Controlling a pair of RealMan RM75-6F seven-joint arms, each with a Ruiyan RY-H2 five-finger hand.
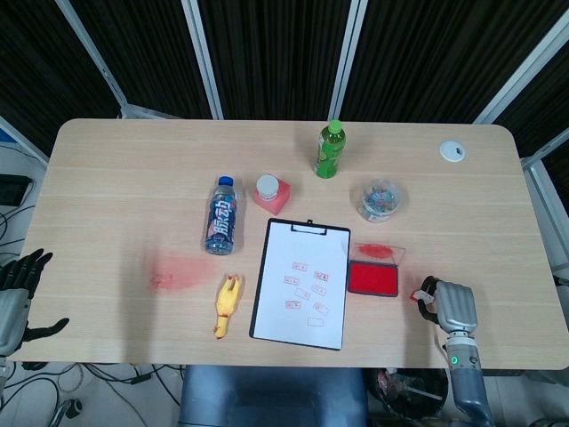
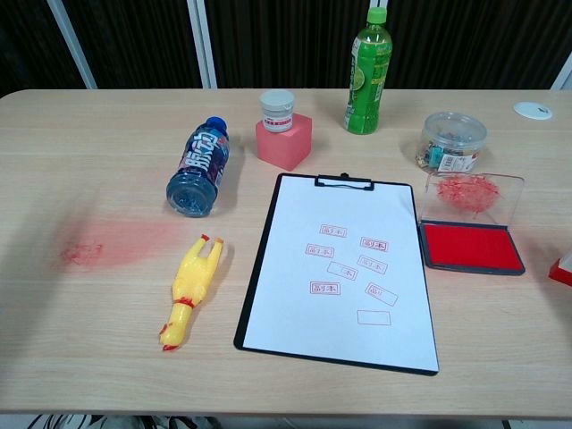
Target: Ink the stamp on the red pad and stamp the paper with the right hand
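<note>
The red ink pad [image 1: 372, 278] [image 2: 471, 246] lies open right of the clipboard, its clear lid [image 2: 471, 191] folded back. The white paper [image 1: 300, 286] [image 2: 342, 277] on the black clipboard carries several red stamp marks. My right hand [image 1: 452, 305] rests near the table's front right edge, right of the pad, fingers curled around the small red and white stamp [image 1: 416, 293], which peeks in at the chest view's right edge [image 2: 562, 270]. My left hand [image 1: 18, 298] hangs beyond the front left corner, fingers spread and holding nothing.
A blue bottle [image 1: 220, 216] lies left of the clipboard, a yellow rubber chicken [image 1: 226, 304] below it. A pink block with a white jar [image 1: 271, 191], a green bottle [image 1: 328, 149], a clear jar of clips [image 1: 379, 198], a white disc [image 1: 452, 150] and a red smear [image 1: 174, 271] also sit on the table.
</note>
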